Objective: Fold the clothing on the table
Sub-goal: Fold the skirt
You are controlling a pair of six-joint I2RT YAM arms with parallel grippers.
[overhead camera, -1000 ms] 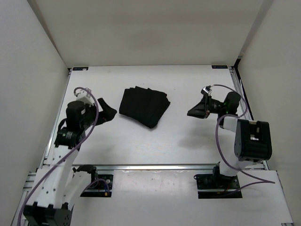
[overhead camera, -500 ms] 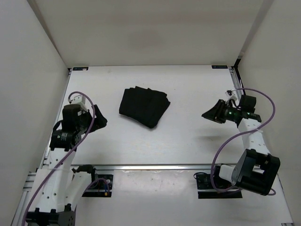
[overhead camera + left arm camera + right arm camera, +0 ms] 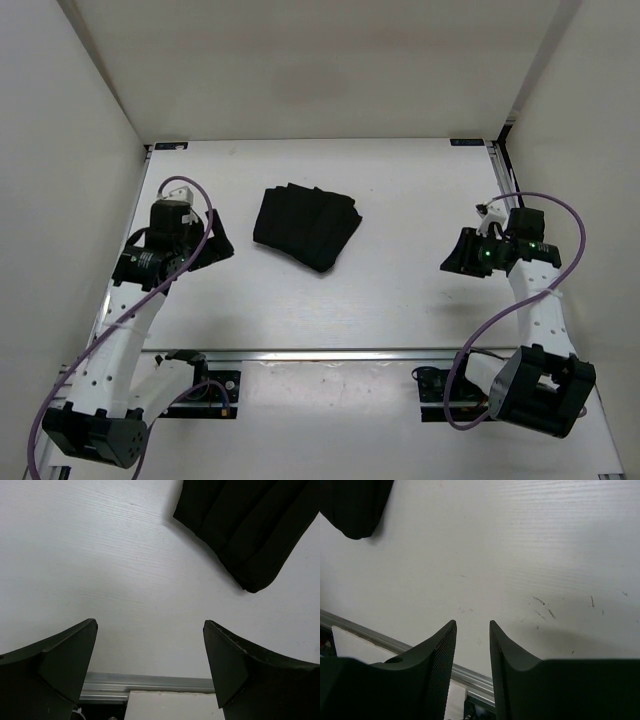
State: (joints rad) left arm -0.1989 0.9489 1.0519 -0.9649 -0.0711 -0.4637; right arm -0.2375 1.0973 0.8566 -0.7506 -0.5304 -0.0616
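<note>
The clothing (image 3: 305, 225) is a black garment lying folded into a compact bundle on the white table (image 3: 390, 300), at the middle back. It shows at the top right of the left wrist view as clothing (image 3: 245, 525) and at the top left corner of the right wrist view as clothing (image 3: 352, 502). My left gripper (image 3: 215, 245) hovers left of the bundle, apart from it; the left gripper (image 3: 150, 625) is wide open and empty. My right gripper (image 3: 455, 255) hangs far to the right of the bundle. The right gripper (image 3: 472, 624) shows a narrow gap with nothing in it.
An aluminium rail (image 3: 350, 353) runs along the table's near edge, with another rail (image 3: 505, 190) on the right side. White walls enclose the left, back and right. The two arm bases (image 3: 205, 390) stand in front of the near rail.
The right gripper has drawn back to the right and nearer, away from the clothing, its jaws parting a little. The left gripper pulled back and shifted slightly, staying wide open.
</note>
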